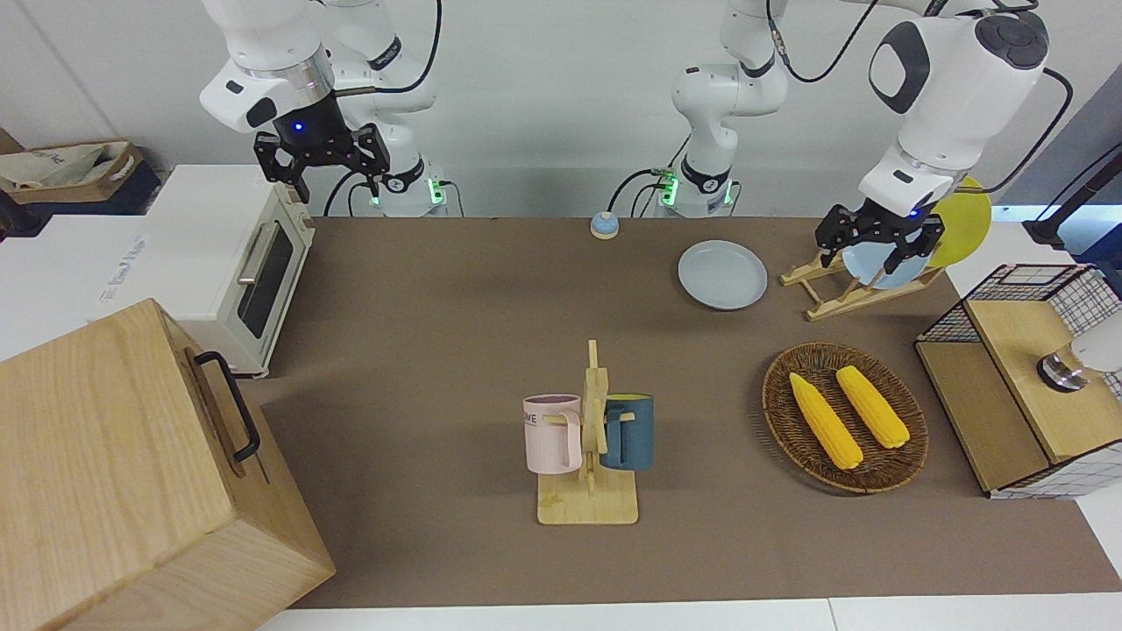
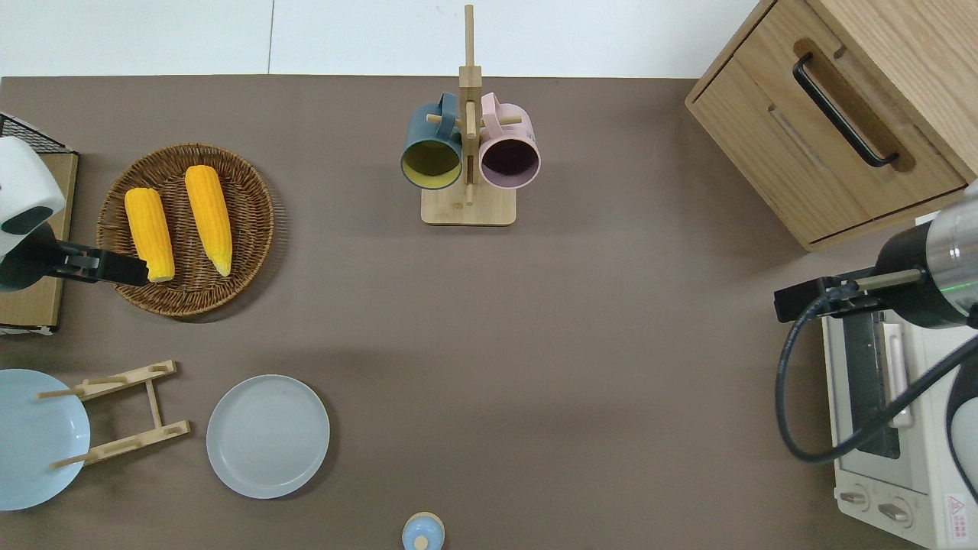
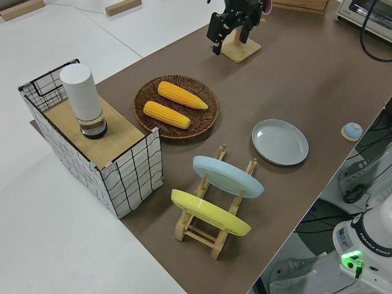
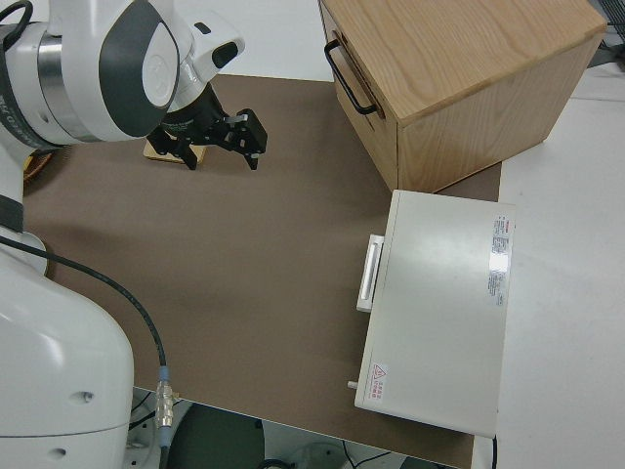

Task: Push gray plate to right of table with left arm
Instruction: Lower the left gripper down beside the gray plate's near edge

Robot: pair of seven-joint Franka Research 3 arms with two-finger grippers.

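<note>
The gray plate (image 1: 722,274) (image 2: 268,435) (image 3: 280,142) lies flat on the brown table (image 1: 438,307), near the robots' edge and beside a wooden plate rack (image 2: 122,412). My left gripper (image 1: 877,250) (image 2: 107,267) (image 3: 233,27) hangs open and empty in the air. In the overhead view it is over the rim of the wicker basket (image 2: 252,191), apart from the plate. My right gripper (image 1: 320,162) (image 4: 220,142) is parked, open and empty.
The rack holds a light-blue plate (image 2: 34,439) and a yellow plate (image 3: 208,211). Two corn cobs (image 2: 208,218) lie in the basket. A mug tree (image 2: 468,206) stands mid-table. A wooden cabinet (image 2: 840,114) and a toaster oven (image 2: 886,428) fill the right arm's end. A wire shelf (image 3: 92,141) stands at the left arm's end.
</note>
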